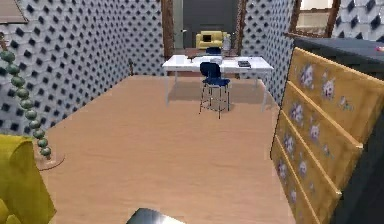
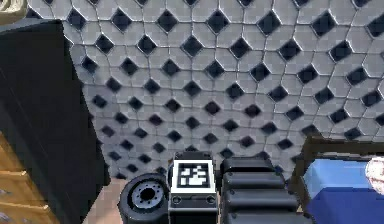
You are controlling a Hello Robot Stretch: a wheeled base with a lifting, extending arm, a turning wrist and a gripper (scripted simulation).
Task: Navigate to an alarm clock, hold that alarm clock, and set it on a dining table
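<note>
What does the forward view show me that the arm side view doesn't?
Forward view: a white table with a blue chair ahead across the wood floor, a yellow armchair beyond it, and a beaded floor lamp at the left. Arm side view: the arm's marker square, a round black joint left of it, and a blue thing at the right. Both: the patterned wall and the wooden dresser.
</note>
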